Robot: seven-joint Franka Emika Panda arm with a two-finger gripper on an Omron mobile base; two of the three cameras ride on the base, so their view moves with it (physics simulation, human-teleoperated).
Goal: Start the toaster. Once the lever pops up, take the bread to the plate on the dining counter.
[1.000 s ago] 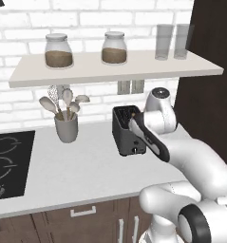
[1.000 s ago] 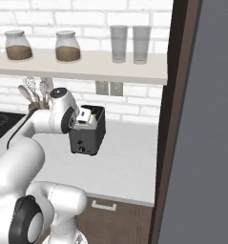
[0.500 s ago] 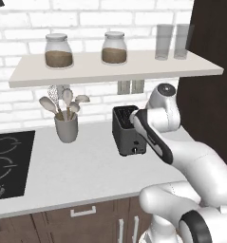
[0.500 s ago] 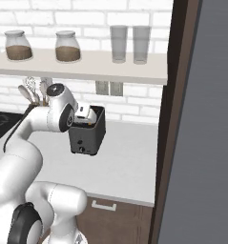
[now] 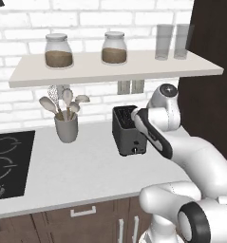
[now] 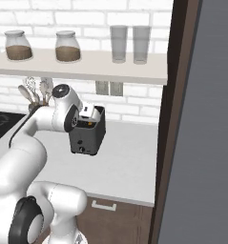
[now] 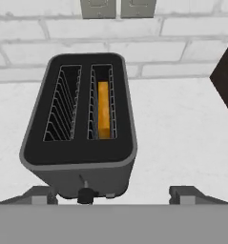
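Observation:
The dark grey toaster (image 7: 82,143) stands on the white worktop against the brick wall. The bread (image 7: 103,109) sits upright in its right-hand slot, with only the golden-orange top edge showing; the left slot is bare. My gripper (image 7: 115,195) hovers open above the toaster's narrow front end, one fingertip on each side, touching nothing. The lever on that front face is plainly visible. From the base, my hand (image 6: 89,114) rests over the toaster (image 6: 89,138), and my forearm crosses in front of the toaster (image 5: 127,133). The plate and the dining counter are out of view.
A grey utensil cup (image 5: 66,128) stands left of the toaster, and a black hob (image 5: 5,161) lies further left. A shelf (image 5: 110,66) with jars and glasses hangs overhead. A tall dark cabinet (image 6: 201,119) closes off the right side. Wall sockets (image 7: 118,7) sit behind the toaster.
My arm has shifted slightly up and to the right over the toaster. The toaster and the bread have not moved.

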